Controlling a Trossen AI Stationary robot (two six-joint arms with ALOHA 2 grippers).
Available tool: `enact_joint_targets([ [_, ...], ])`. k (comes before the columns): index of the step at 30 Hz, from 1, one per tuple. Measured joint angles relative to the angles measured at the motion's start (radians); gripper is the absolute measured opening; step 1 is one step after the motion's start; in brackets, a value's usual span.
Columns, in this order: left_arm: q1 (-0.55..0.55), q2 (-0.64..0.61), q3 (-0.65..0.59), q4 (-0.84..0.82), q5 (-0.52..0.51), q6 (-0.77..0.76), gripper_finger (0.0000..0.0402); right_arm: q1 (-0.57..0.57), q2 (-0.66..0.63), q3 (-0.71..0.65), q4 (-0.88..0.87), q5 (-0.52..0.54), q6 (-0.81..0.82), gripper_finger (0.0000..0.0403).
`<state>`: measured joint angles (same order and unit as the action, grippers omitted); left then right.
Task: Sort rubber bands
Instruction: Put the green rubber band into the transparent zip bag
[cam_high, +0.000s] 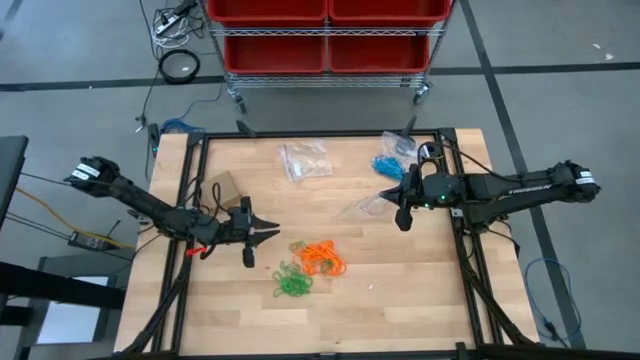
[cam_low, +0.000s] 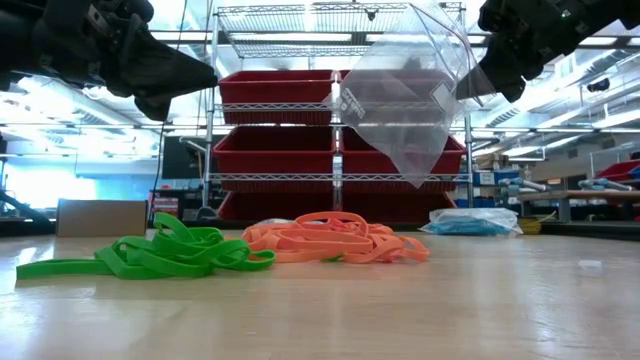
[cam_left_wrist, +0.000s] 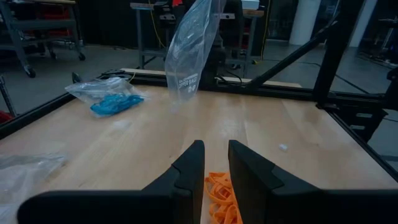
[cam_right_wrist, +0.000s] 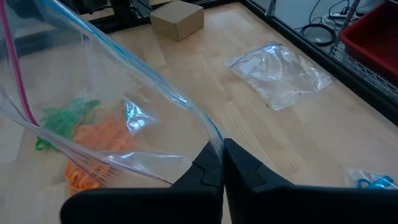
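Right gripper (cam_high: 402, 203) is pinching the rim of an empty clear bag (cam_low: 405, 95) between fully closed fingers and holding it up above the table (cam_high: 420, 300), inward from the right edge, so that the bag is hanging slack with its mouth sagging partly open. Left gripper (cam_high: 268, 235) is hovering low near the left edge, its fingers (cam_left_wrist: 189, 171) parted by a narrow gap with nothing between them, and it is pointing toward the orange rubber bands (cam_high: 321, 259).

That orange clump is lying near the middle of the table, toward the front edge, with the green rubber bands (cam_high: 292, 282) just beside it, closer to the front; the two piles are touching or nearly so. The blue rubber bands (cam_high: 386, 166) are already sitting inside a sealed-looking bag near the back right corner. Another clear bag (cam_high: 304, 159), apparently empty, is lying by the back edge, and a small cardboard box (cam_high: 224, 187) is resting near the left edge.

Judging from this, the blue colour is done and the orange is still to be picked up. Next, the left gripper needs to be dropping onto the orange clump alone, closing on it without snagging green loops, then carrying it up into the bag's mouth.
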<state>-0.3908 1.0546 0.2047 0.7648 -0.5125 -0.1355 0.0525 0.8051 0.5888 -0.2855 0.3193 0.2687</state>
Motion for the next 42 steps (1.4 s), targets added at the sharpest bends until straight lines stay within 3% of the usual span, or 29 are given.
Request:
enact_joint_targets([
  [20, 0.000, 0.000, 0.000, 0.000, 0.000, 0.000, 0.0080, 0.000, 0.000, 0.000, -0.005, -0.010, -0.009, 0.0000],
  [29, 0.000, 0.000, 0.000, -0.002, 0.000, 0.000, 0.0080, 0.004, 0.000, 0.000, -0.087, -0.133, -0.003, 0.0000],
  [42, 0.000, 0.000, 0.000, 0.000, 0.000, 0.000, 0.0080, 0.019, 0.000, 0.000, -0.123, -0.122, 0.053, 0.0000],
])
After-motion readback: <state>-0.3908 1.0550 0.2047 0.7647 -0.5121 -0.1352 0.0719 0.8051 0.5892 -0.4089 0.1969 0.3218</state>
